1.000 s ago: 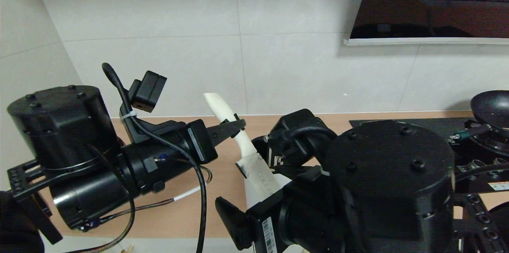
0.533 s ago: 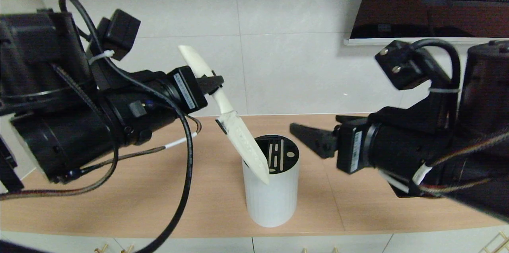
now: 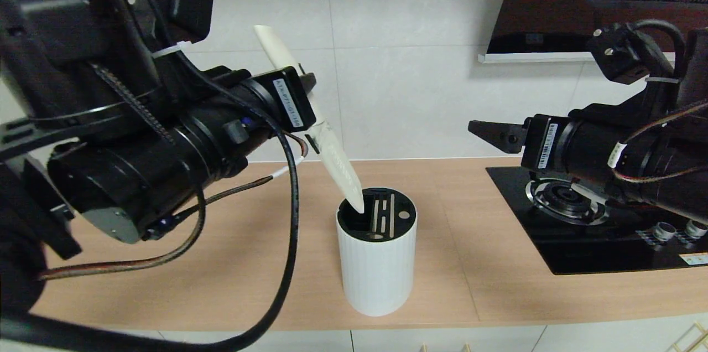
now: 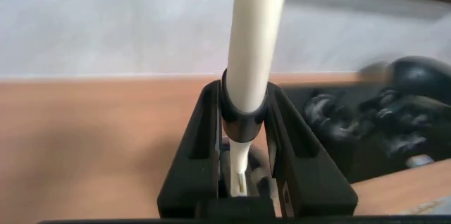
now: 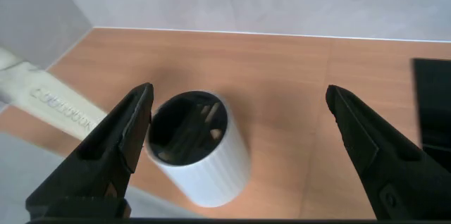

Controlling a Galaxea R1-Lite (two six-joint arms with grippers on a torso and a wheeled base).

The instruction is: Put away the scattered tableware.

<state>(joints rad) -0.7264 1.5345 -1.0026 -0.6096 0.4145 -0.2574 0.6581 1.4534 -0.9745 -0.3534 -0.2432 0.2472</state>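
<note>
Head view: left gripper (image 3: 306,85) clamped on handle of white knife (image 3: 333,159). Blade tilted down, tip at the left opening in top of white cylindrical knife holder (image 3: 378,272), which stands on wooden counter (image 3: 232,280). Right gripper (image 5: 239,101) spread wide, holding nothing, raised right of holder, above gas hob (image 3: 581,236).

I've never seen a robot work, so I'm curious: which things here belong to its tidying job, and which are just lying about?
Job: white knife, clamped in the left gripper; white slotted holder at its tip; right gripper, open, empty.
Lying about: black hob; dark hood; wooden counter.
</note>
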